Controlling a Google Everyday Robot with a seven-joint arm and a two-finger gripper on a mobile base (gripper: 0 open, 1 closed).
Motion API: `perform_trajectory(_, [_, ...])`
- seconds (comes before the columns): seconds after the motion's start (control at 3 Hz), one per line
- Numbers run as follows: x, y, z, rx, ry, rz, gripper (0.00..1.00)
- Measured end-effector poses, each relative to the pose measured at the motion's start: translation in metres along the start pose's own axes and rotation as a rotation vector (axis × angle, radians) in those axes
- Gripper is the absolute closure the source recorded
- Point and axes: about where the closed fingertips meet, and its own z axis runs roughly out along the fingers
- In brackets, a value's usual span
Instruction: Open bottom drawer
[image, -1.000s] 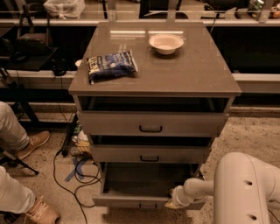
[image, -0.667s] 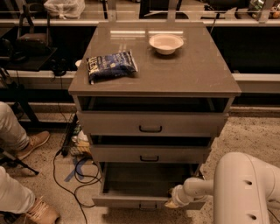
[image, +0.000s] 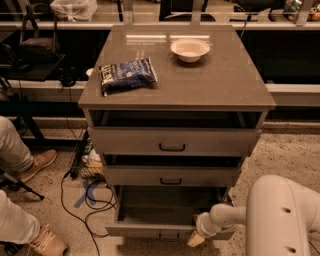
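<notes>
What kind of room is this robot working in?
Probably a lab or office workspace: desks behind, loose cables on the floor, a person's shoes at left. The tool sits at the front of the pulled-out bottom drawer.

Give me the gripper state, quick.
Gripper: low at the front of the pulled-out bottom drawer; nearly fully open and still opening.

top (image: 215, 85): smooth, faintly glossy;
bag (image: 127, 75): glossy, crinkled plastic;
bowl (image: 190, 49): matt;
bottom drawer (image: 142, 230): matt front;
gripper (image: 196, 239): smooth pale plastic, at bottom drawer's front

High front view, angled down — gripper (image: 197, 237) bottom-right
</notes>
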Motion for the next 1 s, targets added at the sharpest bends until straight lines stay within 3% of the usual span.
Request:
perform_trajectory(0.33, [-0.009,-0.001,-0.019,0.003,-0.058,-0.020,0.00])
perform_trajectory(0.67, [-0.024,-0.005,-0.052,0.001,-0.084,-0.038,0.00])
perform_trajectory(1.0, [-0.048,-0.029,-0.079,0.074,-0.122,0.046,0.26])
